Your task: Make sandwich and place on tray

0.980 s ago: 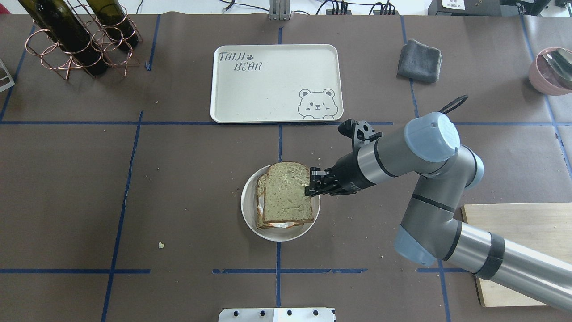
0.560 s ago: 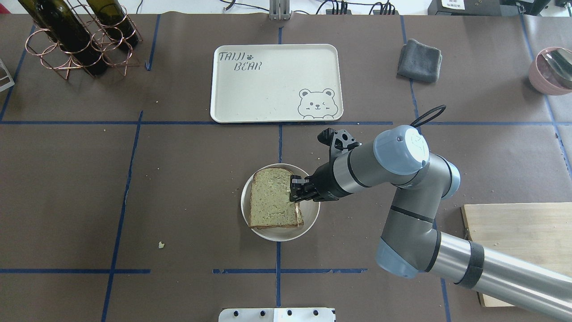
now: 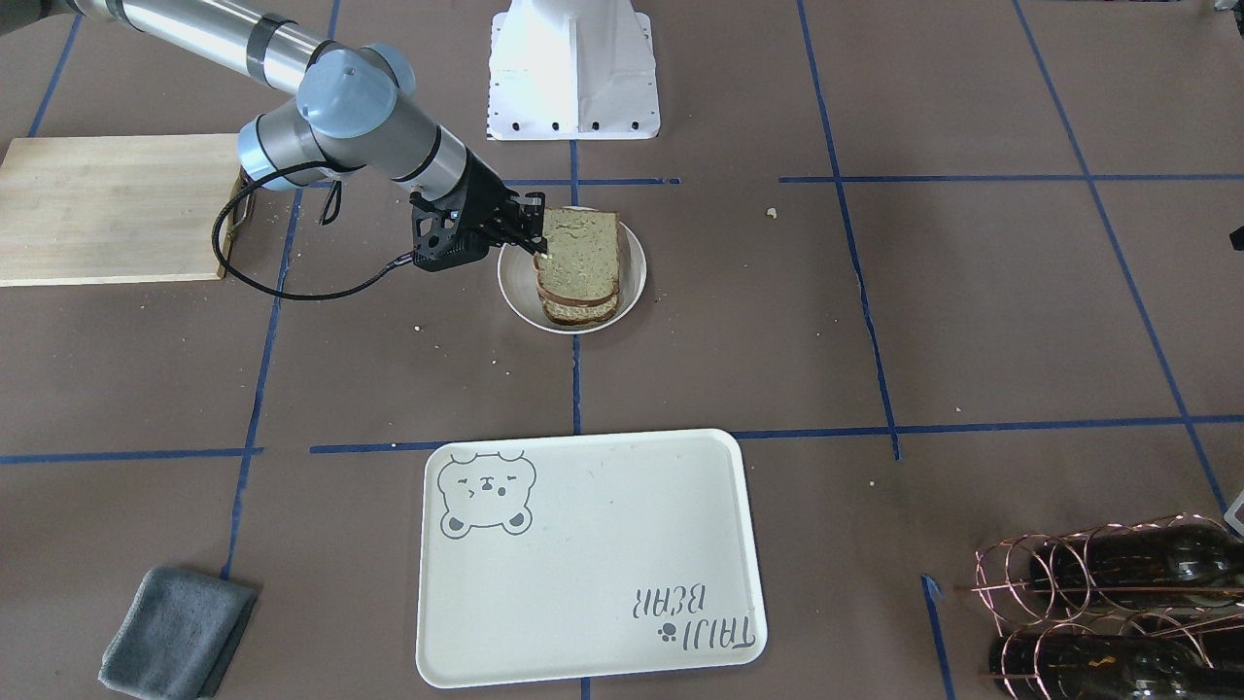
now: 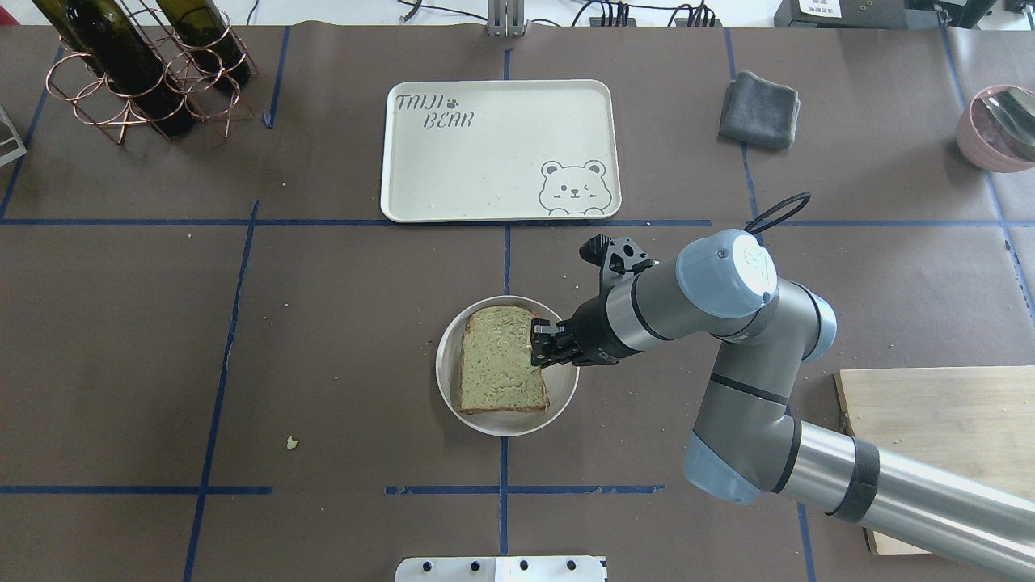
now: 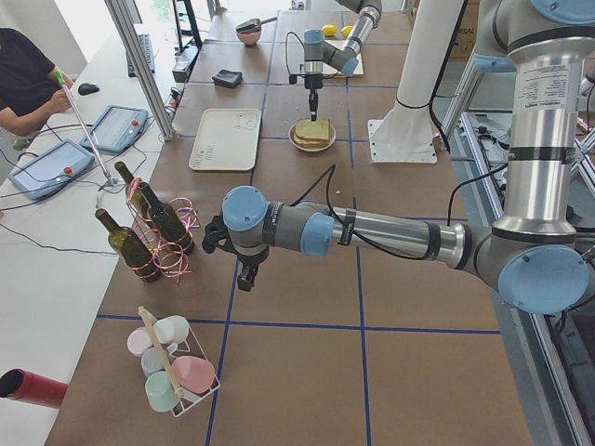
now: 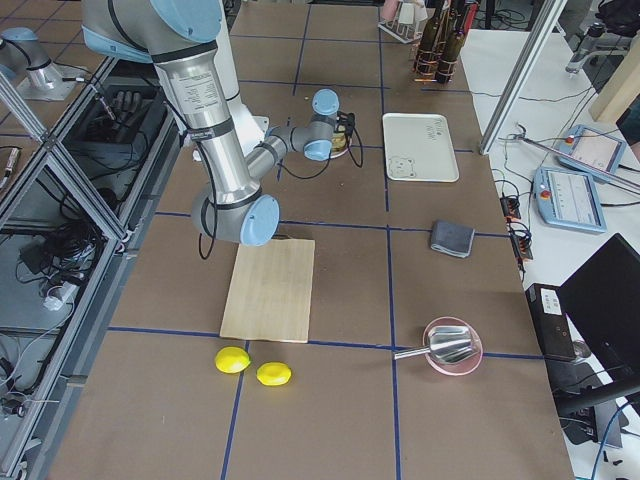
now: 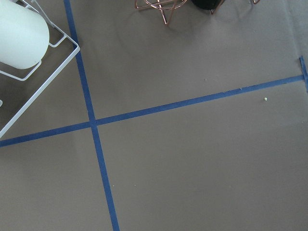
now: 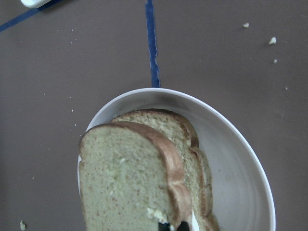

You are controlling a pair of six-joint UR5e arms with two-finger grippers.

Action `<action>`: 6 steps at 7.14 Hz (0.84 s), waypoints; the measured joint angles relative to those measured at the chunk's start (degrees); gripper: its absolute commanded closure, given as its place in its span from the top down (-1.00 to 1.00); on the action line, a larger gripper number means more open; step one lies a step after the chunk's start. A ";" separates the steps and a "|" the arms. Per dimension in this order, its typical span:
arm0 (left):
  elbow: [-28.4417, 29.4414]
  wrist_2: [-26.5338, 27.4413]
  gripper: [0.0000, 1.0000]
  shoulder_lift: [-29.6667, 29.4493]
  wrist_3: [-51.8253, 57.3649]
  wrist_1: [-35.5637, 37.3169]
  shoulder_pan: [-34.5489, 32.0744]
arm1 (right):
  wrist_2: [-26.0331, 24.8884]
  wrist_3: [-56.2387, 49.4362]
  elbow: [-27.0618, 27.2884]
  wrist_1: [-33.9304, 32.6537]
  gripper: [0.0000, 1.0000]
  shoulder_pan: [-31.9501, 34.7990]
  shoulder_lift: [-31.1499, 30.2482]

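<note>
brown-crusted square sandwich (image 4: 497, 368) on round white plate (image 4: 566, 392): long axis toward far edge | right gripper (image 4: 537, 344) pinching its right side | cream bear-print tray (image 4: 485, 162) well apart, far-edge side

A brown paper-covered desk (image 4: 323, 323) is gridded with blue tape lines (image 4: 234, 323); silver aluminium frame posts (image 5: 139, 58) stand along its far edge.

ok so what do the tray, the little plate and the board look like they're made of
Tray: likely plastic or melamine, going by the matte cream surface, printed bear and moulded rounded rim.
Plate: ceramic or melamine; it is smooth off-white with a slight sheen, and the look can't settle which.
Board: wood, pale and unvarnished-looking, with lengthwise grain showing.
</note>
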 measured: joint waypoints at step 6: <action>-1.14 -2.11 1.00 -0.36 -24.77 -20.24 14.75 | 3.08 0.08 2.48 -4.17 1.00 5.96 -0.38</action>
